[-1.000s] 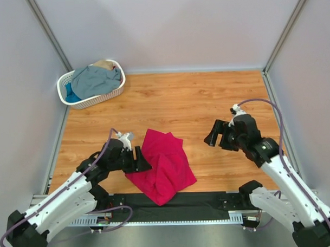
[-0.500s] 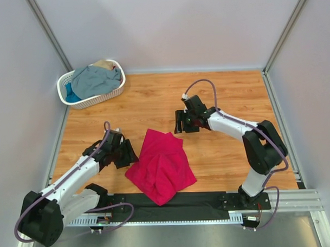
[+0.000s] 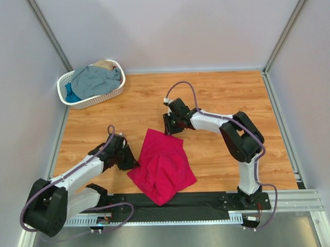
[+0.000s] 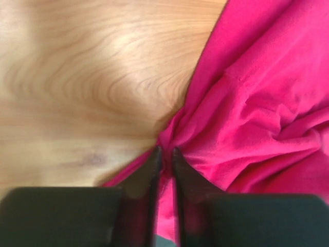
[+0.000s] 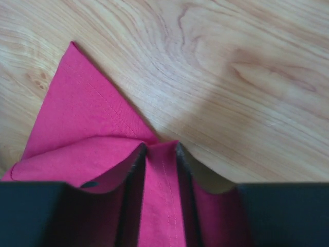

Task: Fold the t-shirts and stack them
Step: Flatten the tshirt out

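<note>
Far left, basket (image 3: 64, 85) holding grey-blue t-shirt (image 3: 96, 80), left tool (image 4: 164, 152), right tool (image 5: 159, 147) pinching crimson t-shirt (image 3: 162, 167)

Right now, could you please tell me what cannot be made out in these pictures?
Top view: the grey-blue t-shirt covers most of the basket; how many shirts lie under it is hidden.
Right wrist view: the right tool straddles an edge of the crimson t-shirt; whether it pinches yet is unclear.
Left wrist view: frame edges cut off most of that shirt.
</note>
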`<move>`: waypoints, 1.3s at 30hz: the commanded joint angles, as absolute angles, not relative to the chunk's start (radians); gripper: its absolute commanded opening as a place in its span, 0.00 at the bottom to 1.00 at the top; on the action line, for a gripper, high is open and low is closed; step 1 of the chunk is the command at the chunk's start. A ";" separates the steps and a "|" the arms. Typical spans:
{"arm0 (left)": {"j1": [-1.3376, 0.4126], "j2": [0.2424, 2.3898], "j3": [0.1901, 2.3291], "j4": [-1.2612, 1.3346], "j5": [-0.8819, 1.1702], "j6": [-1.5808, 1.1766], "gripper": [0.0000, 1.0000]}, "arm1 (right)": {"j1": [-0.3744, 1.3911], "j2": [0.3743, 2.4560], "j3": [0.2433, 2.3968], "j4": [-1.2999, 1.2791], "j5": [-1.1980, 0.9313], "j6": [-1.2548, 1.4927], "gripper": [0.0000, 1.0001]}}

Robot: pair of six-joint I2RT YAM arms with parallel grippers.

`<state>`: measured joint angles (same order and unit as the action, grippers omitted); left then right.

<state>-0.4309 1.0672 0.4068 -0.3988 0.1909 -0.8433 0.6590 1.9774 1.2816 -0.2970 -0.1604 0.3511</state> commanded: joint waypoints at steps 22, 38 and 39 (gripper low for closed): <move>-0.430 1.023 1.002 -0.727 -0.140 -0.635 0.00 | 0.640 1.358 1.330 -0.750 0.637 0.314 0.00; -0.430 0.900 0.753 -0.558 0.186 -0.629 0.63 | 0.612 1.212 1.198 -1.003 0.776 0.502 0.00; -0.430 0.917 0.758 -0.577 0.140 -0.626 0.63 | 0.601 1.210 1.189 -1.032 0.778 0.517 0.00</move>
<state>-0.4339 0.9226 0.7387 -0.5465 0.2058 -0.6430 0.6220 1.2476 1.1694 -0.9131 0.6407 0.4492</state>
